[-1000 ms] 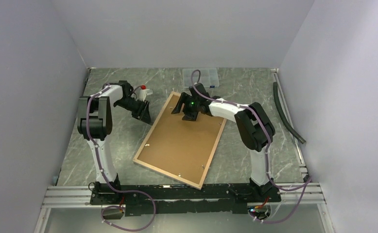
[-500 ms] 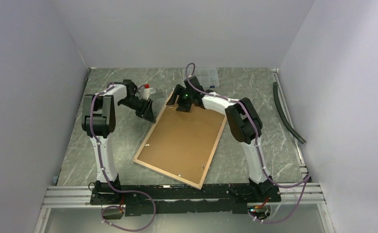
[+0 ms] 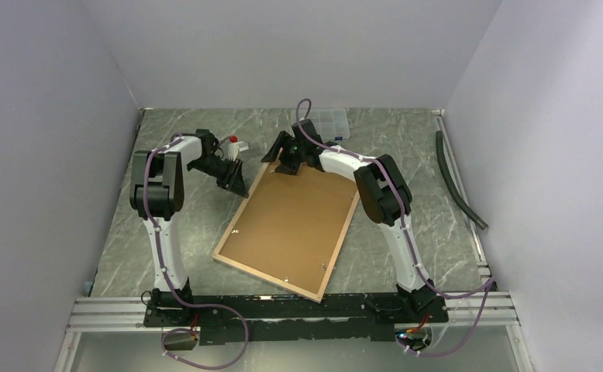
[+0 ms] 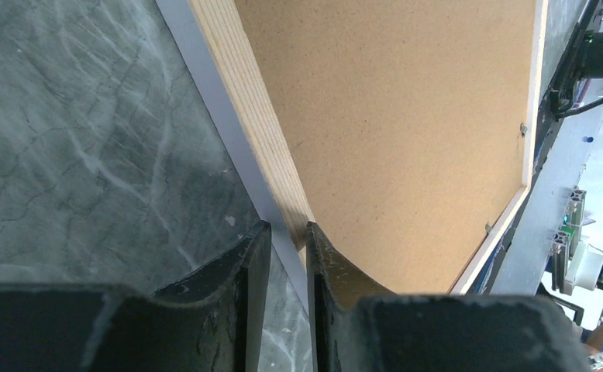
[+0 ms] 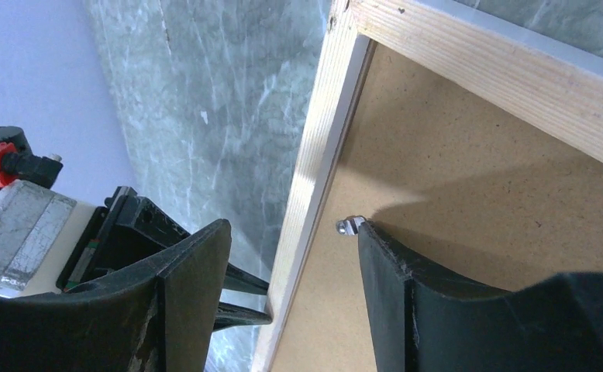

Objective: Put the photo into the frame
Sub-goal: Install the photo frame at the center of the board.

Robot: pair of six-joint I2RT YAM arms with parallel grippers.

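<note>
Marble table: left tool clamped on frame edge; right tool apart astride rail

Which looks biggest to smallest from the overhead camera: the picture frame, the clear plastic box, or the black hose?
Largest: the frame, by far.
Next: the clear plastic box.
Smallest: the black hose, long but thin.

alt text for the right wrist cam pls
The open right gripper straddles a light wood rail of the frame near its corner, one black fingertip beside a small metal tab on the brown backing board. The left gripper meets the rail's outer edge, over the green marbled table.
</note>
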